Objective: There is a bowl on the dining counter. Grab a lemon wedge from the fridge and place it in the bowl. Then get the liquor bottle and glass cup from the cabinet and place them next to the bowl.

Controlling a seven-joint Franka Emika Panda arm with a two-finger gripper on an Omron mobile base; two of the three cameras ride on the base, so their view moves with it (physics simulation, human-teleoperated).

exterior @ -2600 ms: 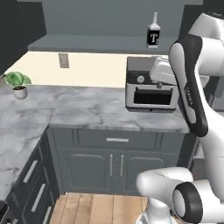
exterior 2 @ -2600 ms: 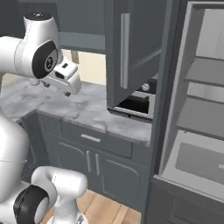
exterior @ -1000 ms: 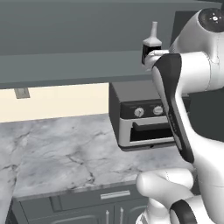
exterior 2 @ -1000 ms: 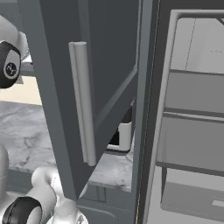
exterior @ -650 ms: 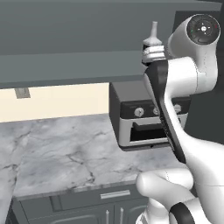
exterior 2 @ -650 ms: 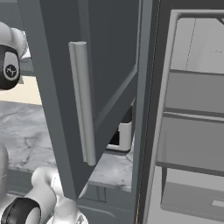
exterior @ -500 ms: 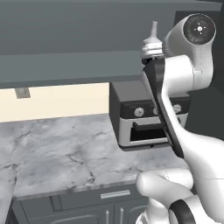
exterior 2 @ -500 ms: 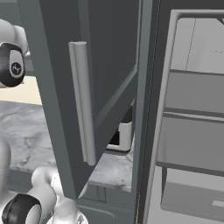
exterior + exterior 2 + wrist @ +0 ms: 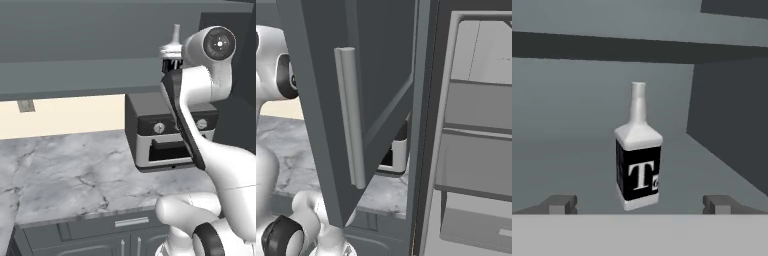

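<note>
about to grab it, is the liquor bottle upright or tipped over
Upright: the liquor bottle stands on its base on the cabinet shelf, neck pointing straight up.

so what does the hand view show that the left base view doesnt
Hand view alone: the liquor bottle's whole body and black label with a white T, standing upright on the cabinet shelf, centred between the wide-open jaws of the gripper.
Left base view alone: the marble worktop, the toaster oven and the arm raised to the cabinet.
Both: the bottle, whose neck pokes up beside the arm in the left base view, and the cabinet.
</note>
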